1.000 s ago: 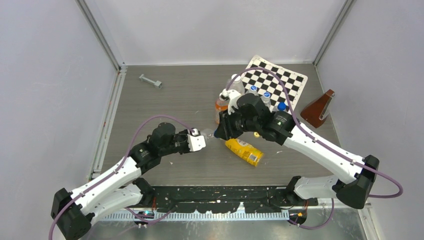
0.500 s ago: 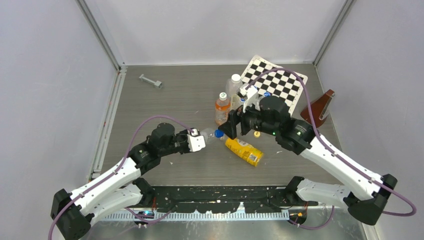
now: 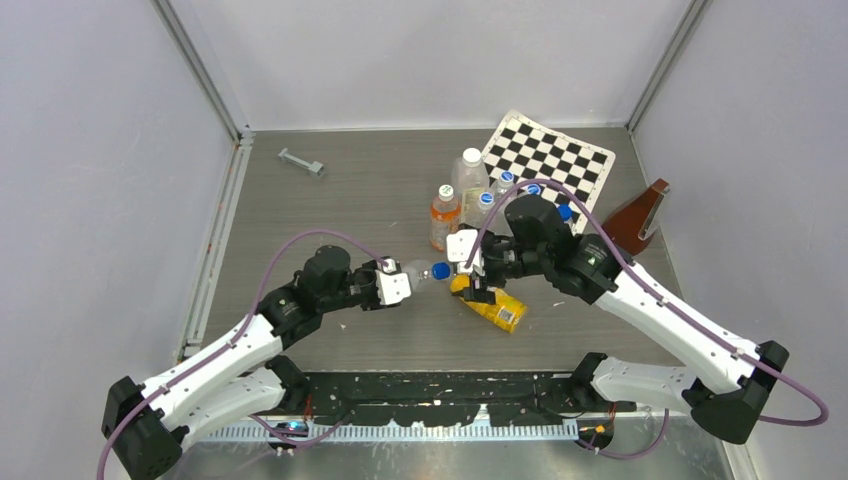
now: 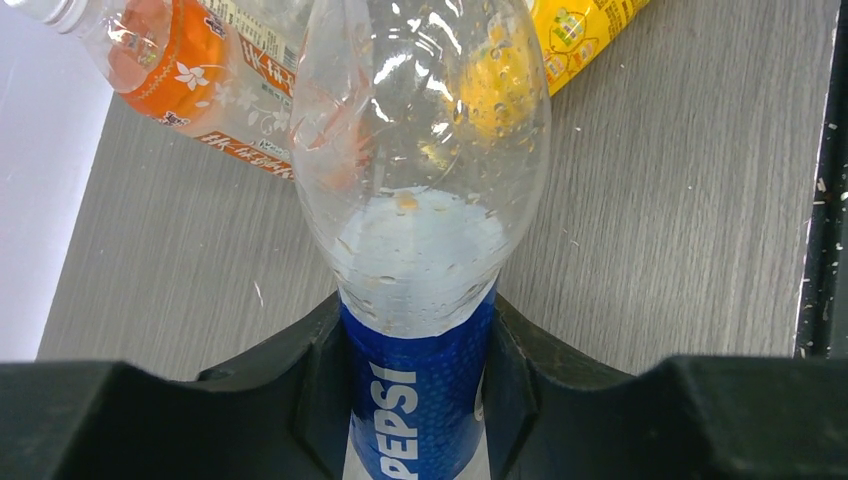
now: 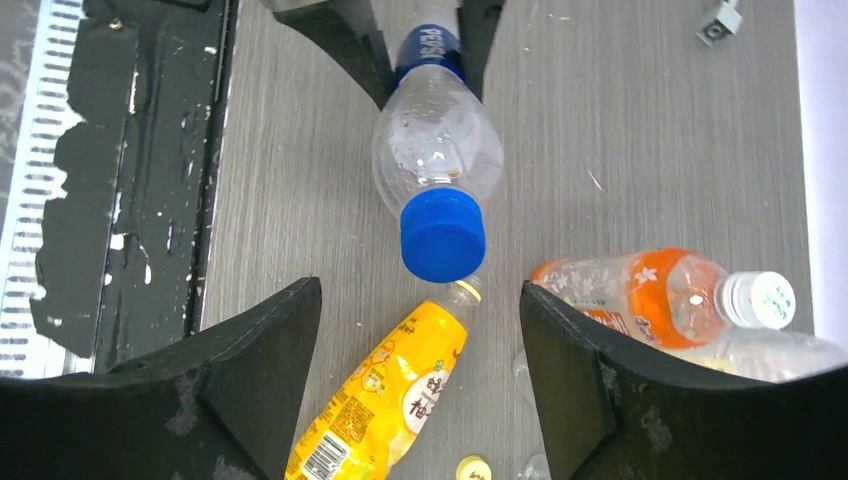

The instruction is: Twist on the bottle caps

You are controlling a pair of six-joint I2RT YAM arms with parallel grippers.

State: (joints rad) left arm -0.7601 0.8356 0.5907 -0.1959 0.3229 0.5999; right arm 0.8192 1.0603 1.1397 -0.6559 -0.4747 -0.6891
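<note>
My left gripper (image 3: pixel 403 277) is shut on the blue Pepsi label of the small clear bottle (image 4: pixel 420 200), which it holds off the table with its neck pointing right. A blue cap (image 5: pixel 442 235) sits on that bottle's neck (image 3: pixel 440 269). Just beyond the cap, my right gripper (image 5: pixel 420 290) is open with nothing between its fingers (image 3: pixel 468 272). Below it the yellow juice bottle (image 5: pixel 385 400) lies on its side with its mouth (image 5: pixel 462 292) open. A yellow cap (image 5: pixel 473 468) lies loose on the table next to it.
An orange-drink bottle with a white cap (image 3: pixel 443 215) stands behind, beside a tall clear bottle (image 3: pixel 470 172) and small clear bottles (image 3: pixel 503 186). A checkerboard (image 3: pixel 560 158) and a brown metronome (image 3: pixel 637 217) sit at the back right. A grey metal piece (image 3: pixel 301 161) lies at the back left.
My right gripper opened and let go of the blue cap, which stays on the Pepsi bottle. It drew back to the right and now hangs over the yellow bottle. The left arm held still.
</note>
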